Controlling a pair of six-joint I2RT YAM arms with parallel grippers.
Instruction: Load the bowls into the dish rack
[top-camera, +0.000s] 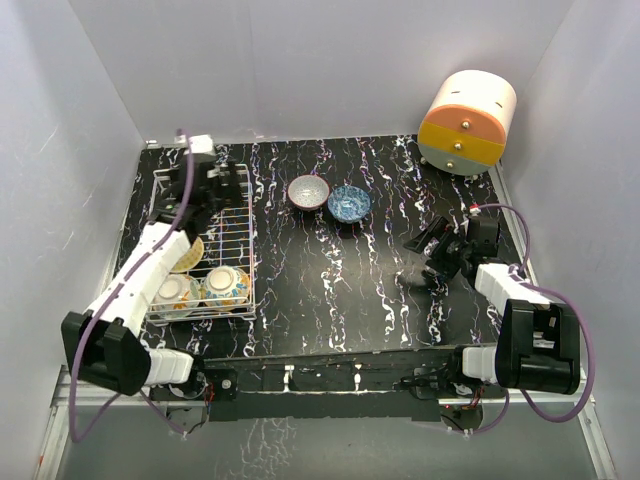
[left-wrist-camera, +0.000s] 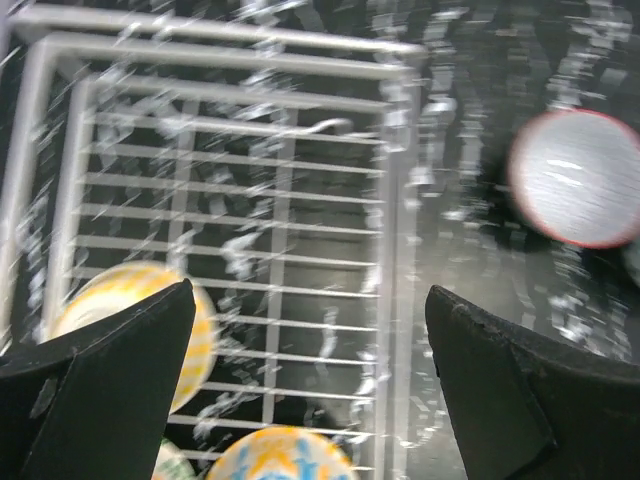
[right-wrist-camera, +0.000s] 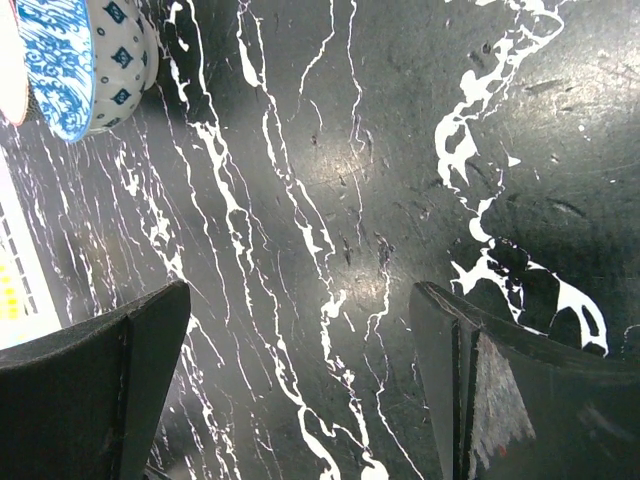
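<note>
At the left of the counter (top-camera: 330, 300) stood the white wire dish rack (top-camera: 245, 215). The left fingers (left-wrist-camera: 110, 390) hung over its far half, spread wide and grasping nothing. Three bowls sat at the near end of the rack: a pale bowl (top-camera: 175, 292), a yellow floral bowl (top-camera: 227, 287) touching it, and a yellow-striped bowl (top-camera: 188, 255) half hidden under the left arm.

By the look of it, the step in hand was to leave the rack and fetch another bowl. Doing it well would mean lifting straight up first, so the open fingers cleared the rack's right wall, then crossing to the right. The far end of the rack showed only bars, which seemed the natural slot for the next bowl. The left wrist view was blurred, so fine clearances could not be read there.

Right of the rack, apart from it on the counter, sat a red-rimmed grey bowl (top-camera: 308, 192) with a blue bowl (top-camera: 350, 203) just beside it. They were close enough that fingers closing on one rim might nudge the other, so taking the grey bowl by its left rim looked safer.

Farther right, the right fingers (right-wrist-camera: 100, 380) were also released and empty, low over bare counter and clear of the blue bowl. In the far right corner stood a cream-orange-yellow drum (top-camera: 467, 122), well apart and no obstacle.
</note>
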